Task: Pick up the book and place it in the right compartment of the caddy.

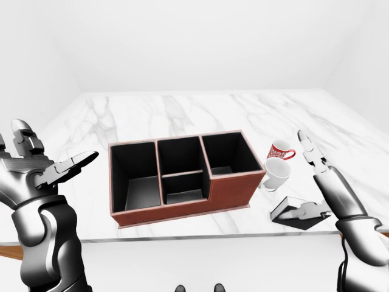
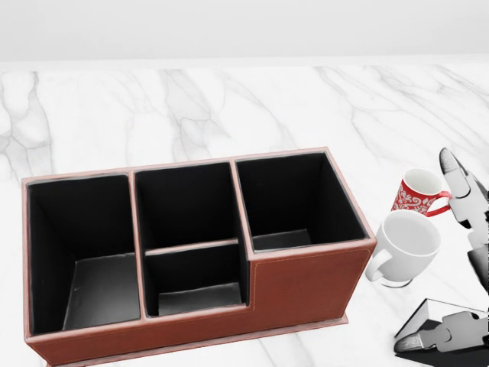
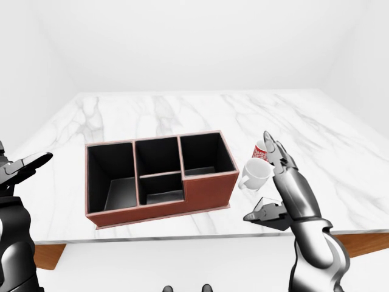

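Note:
The caddy (image 1: 231, 193) is a red-brown box with black insides, standing in the middle of the left-eye view; its right compartment (image 2: 294, 202) is empty. The book (image 1: 289, 211) is small and dark with white page edges, and lies on the table to the right of the caddy, near the table's bottom edge. My right hand (image 1: 302, 176) is open just above and to the right of the book, fingers pointing up and thumb (image 1: 304, 213) over the book's cover. My left hand (image 1: 58, 146) is open and empty at the left, apart from the caddy.
A red patterned mug (image 1: 281, 149) and a white mug (image 1: 276, 173) stand close to the caddy's right end, just above the book. The white marble table (image 1: 182, 112) stretches away towards the top; its wooden edge (image 3: 48, 255) runs along the bottom.

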{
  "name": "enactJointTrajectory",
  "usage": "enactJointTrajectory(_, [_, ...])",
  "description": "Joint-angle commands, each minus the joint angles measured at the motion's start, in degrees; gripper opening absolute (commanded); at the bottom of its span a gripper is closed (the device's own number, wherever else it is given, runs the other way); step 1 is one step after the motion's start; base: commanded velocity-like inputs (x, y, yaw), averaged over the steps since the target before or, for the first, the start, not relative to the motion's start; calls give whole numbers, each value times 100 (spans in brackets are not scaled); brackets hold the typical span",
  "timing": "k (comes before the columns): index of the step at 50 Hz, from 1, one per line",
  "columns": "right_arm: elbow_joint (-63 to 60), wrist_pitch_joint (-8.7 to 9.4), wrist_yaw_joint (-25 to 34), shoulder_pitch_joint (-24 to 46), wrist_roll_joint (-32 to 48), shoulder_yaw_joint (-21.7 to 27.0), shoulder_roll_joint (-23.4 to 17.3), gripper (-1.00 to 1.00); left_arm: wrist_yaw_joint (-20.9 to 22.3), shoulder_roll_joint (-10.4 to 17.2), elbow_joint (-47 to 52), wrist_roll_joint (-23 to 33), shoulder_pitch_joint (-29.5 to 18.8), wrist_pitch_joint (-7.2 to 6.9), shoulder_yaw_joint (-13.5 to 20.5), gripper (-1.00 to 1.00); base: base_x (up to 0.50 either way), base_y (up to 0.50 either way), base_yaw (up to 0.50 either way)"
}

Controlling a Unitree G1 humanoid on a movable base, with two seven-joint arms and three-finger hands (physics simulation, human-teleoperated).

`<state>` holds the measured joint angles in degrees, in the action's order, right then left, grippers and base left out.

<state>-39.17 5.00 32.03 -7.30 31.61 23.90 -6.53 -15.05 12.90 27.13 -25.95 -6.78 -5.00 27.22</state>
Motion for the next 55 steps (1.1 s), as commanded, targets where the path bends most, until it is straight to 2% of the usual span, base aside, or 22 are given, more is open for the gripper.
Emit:
enactJointTrajectory(1, [430,0,42,-103,430,-10,52,100,4,-2,-10,2,-1,0,-4,100,0,0,0])
enactJointTrajectory(13, [604,0,-28,-121,707,-17,43,100,-11,-1,49,-14,1,0,6,100,0,0,0])
enactJointTrajectory(36, [1525,0,-665,-60,1275,83,-166,100,-4,-11,51,-5,11,0,-1,100,0,0,0])
enactJointTrajectory(41, [1829,0,-950,15,1486,101,-263,100,-2,-12,38,4,5,0,-6,100,0,0,0])
enactJointTrajectory(55, [2403,0,-1295,84,2052,-94,-485,100,-13,-8,74,-3,7,0,-4,100,0,0,0])
